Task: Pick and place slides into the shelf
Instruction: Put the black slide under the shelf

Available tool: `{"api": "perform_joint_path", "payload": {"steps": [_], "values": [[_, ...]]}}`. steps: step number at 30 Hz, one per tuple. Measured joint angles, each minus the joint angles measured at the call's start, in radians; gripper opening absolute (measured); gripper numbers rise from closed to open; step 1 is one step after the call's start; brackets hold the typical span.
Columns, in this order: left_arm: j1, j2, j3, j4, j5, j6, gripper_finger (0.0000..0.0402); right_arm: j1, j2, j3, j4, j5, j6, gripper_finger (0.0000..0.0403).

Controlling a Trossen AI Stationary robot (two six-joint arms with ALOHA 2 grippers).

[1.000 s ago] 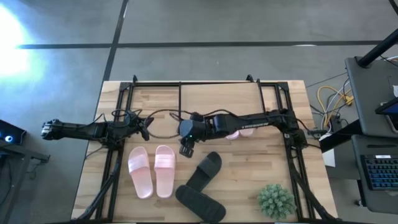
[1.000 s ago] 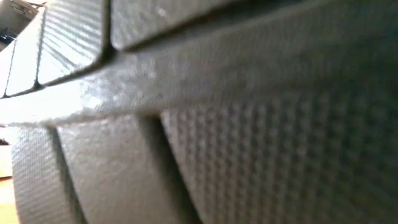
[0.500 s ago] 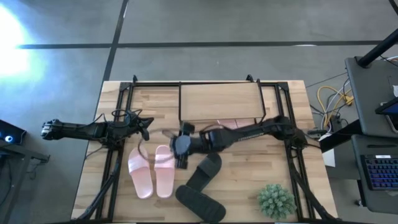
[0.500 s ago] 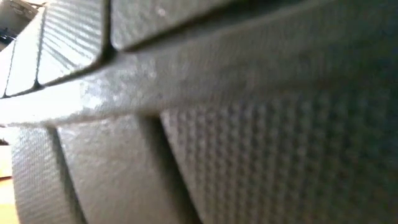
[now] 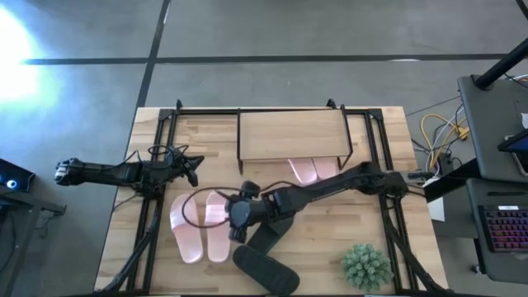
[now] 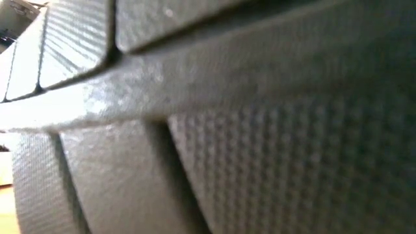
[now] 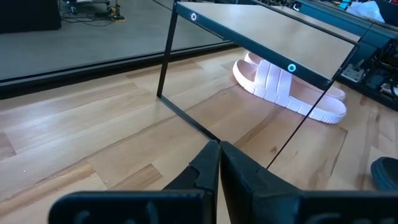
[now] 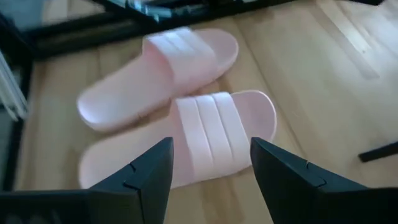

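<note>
Wooden planks formed the counter, set on a grey floor, with the shelf standing at its far edge. The right hand hung above the middle of the counter, its two dark fingers partly open and holding nothing. Directly beneath and ahead of that hand lay a light pink pair of slides side by side, the nearer pink slide lining up between the partly open fingers. Just to the hand's other side lay two black slides, loosely crossed. A second pink pair already sat under the shelf, well beyond the hand. The left hand waited near the counter's left edge with its fingers pressed together, facing the shelf. A green plant stood in the near right corner. This looked like the approach to the next pickup; the right hand probably needed to drop over the nearer pink slide's strap and pinch it.
</note>
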Motion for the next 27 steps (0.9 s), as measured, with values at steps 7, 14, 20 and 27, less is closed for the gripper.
{"api": "perform_joint_path", "payload": {"steps": [7,14,20,27], "values": [[0.0,0.0,0.0,0.0,-0.003,0.0,0.0,0.001,-0.086,0.002,-0.267,-0.019,0.208,0.0206],[0.0,0.001,0.0,0.058,0.084,-0.131,0.0,0.062,-0.09,0.0,-0.643,-0.087,0.425,0.0206],[0.0,-0.001,0.0,0.114,0.15,-0.272,0.0,0.15,-0.09,-0.033,-0.653,0.064,0.425,0.0206],[-0.001,-0.002,0.0,0.12,0.225,-0.324,0.0,0.183,-0.09,-0.13,-0.62,0.126,0.44,0.0206]]}}
